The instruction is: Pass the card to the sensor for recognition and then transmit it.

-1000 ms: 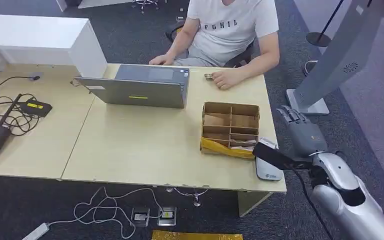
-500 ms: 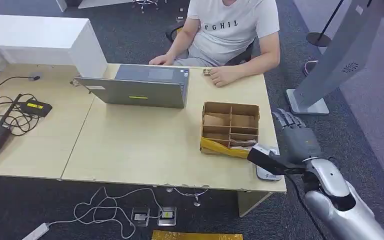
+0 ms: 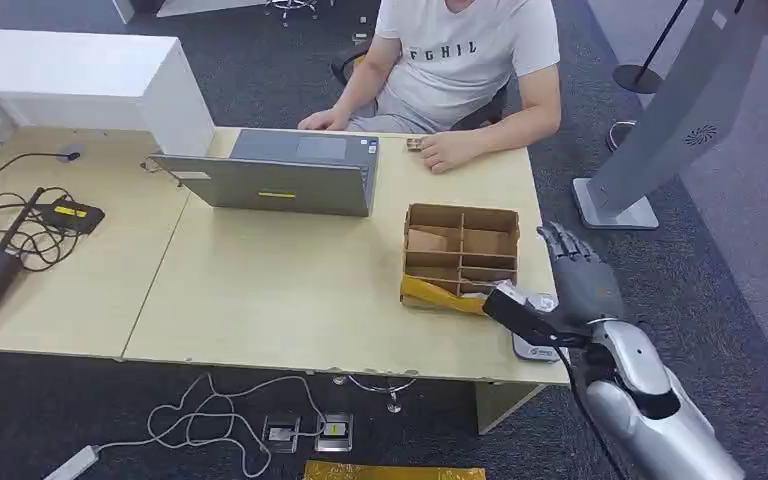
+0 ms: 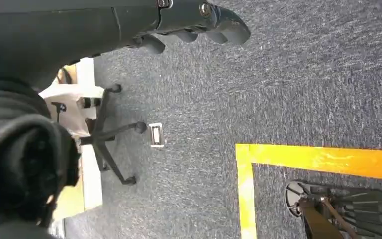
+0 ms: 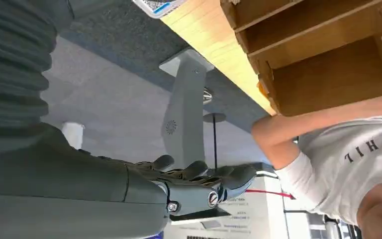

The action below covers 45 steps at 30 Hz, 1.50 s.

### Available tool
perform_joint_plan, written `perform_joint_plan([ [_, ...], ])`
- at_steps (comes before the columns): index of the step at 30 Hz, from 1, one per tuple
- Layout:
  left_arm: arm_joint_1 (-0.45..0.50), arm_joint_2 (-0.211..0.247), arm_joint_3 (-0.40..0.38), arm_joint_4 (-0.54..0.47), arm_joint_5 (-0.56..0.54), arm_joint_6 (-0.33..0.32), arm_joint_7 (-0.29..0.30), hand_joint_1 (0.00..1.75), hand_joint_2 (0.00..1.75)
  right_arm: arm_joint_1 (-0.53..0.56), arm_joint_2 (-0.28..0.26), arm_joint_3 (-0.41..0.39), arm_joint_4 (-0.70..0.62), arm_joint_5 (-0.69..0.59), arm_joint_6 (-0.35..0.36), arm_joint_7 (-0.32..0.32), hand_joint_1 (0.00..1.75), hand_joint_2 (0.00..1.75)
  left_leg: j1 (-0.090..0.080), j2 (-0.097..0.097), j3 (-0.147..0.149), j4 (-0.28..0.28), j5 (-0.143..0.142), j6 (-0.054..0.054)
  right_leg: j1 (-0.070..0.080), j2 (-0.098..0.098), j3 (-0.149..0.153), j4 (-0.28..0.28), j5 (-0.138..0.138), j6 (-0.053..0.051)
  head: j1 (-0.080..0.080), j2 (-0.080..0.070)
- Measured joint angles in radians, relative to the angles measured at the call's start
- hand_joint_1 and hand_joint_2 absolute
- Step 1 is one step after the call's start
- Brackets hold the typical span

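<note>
A flat white-grey pad with a small logo [image 3: 538,348] lies at the table's near right corner; its edge shows in the right wrist view [image 5: 154,5]. Beside it stands an open cardboard divider box [image 3: 460,215] with a yellow strip [image 3: 440,293] along its front, and pale flat pieces in its near right compartment. My right hand [image 3: 575,285] hovers at the table's right edge with fingers stretched forward and the wrist camera reaching over the pad toward the box corner; it holds nothing [image 5: 194,184]. My left hand [image 4: 194,22] hangs above the carpet, empty, its fingers slightly bent.
A person in a white T-shirt [image 3: 460,50] sits across the table [image 3: 290,290], one hand by a small object [image 3: 415,145]. An open laptop [image 3: 280,180] is behind the box. Cables and dark devices [image 3: 20,230] lie far left. A grey kiosk stand [image 3: 680,110] rises on the right.
My right hand has moved left and a little nearer, from beside the table to its right edge. The wrist camera now lies over the pad near the box corner.
</note>
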Motion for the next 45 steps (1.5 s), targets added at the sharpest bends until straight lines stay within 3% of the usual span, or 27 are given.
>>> perform_joint_plan([
  [33, 0.000, 0.000, 0.000, 0.000, -0.005, -0.006, 0.000, 0.00, 0.00, 0.019, 0.124, -0.022, 0.040, 0.063, 0.052, -0.004, 0.00, 1.75, 0.000, 0.000, 0.000, 0.000, 0.000, 0.000, 0.000, 0.000, 0.000, 0.000, 0.000, 0.000, 0.000, 0.000],
  [45, -0.001, 0.000, 0.000, 0.000, -0.008, -0.010, 0.000, 0.00, 0.00, 0.019, 0.141, -0.022, 0.040, 0.069, 0.053, -0.005, 0.00, 1.75, 0.000, 0.000, 0.000, 0.000, 0.000, 0.000, 0.000, 0.000, 0.000, 0.000, 0.000, 0.000, 0.000, 0.000],
])
